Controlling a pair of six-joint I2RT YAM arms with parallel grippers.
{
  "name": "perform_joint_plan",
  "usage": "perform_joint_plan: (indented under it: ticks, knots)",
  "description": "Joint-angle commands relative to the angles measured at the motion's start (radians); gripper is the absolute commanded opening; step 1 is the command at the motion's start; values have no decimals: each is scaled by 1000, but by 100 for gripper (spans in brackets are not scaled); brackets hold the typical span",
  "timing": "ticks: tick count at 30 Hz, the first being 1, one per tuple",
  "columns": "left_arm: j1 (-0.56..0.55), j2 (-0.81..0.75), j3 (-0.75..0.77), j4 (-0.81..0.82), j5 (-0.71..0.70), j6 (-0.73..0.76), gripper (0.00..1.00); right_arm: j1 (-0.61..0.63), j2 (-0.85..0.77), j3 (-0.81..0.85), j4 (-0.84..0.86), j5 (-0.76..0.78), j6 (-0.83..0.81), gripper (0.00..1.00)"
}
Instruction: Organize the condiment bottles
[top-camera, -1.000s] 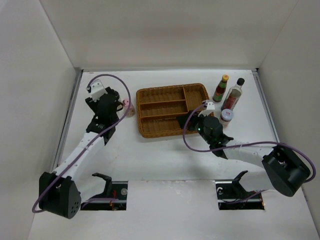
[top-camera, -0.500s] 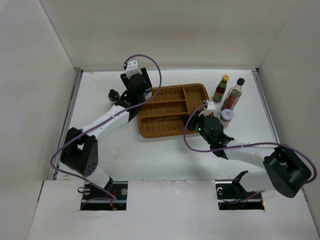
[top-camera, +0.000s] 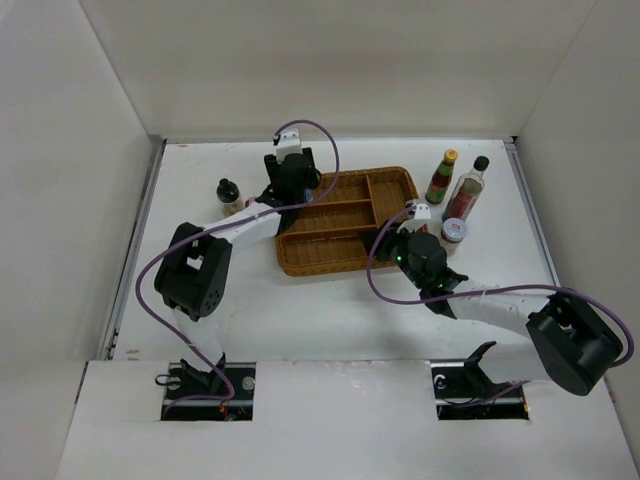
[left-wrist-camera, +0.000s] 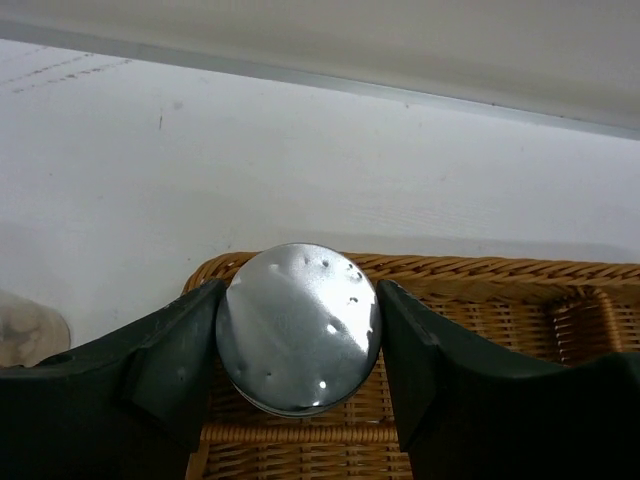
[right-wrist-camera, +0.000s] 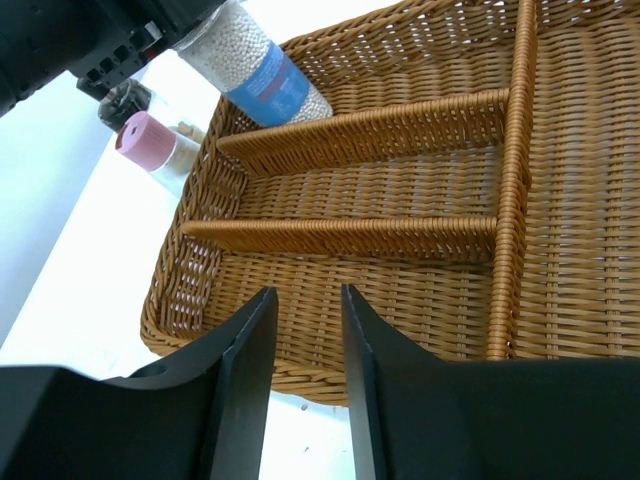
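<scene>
Wicker tray: silver-capped bottle is upright in its far-left corner, clamped in the left hand, arm stretched in from the left. Right hand sits low at the tray's near-right corner, fingers narrowly apart. Pink-capped bottle stands on the tabletop left of the tray.
</scene>
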Motion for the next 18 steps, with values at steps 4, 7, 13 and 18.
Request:
perform_joint_plan:
  ticks: [4,7,13,18]
  knots:
    - [-27,-12,23,73,-13,5,75,-10,-9,13,47,-5,1,40]
    - [-32,-50,23,73,-16,17,85,-14,-9,13,47,-4,1,40]
    - [-33,-217,-49,74,-37,42,89,-14,-11,11,47,-2,1,42]
    - [7,-387,-219,24,-105,25,88,-14,-12,10,47,-1,1,43]
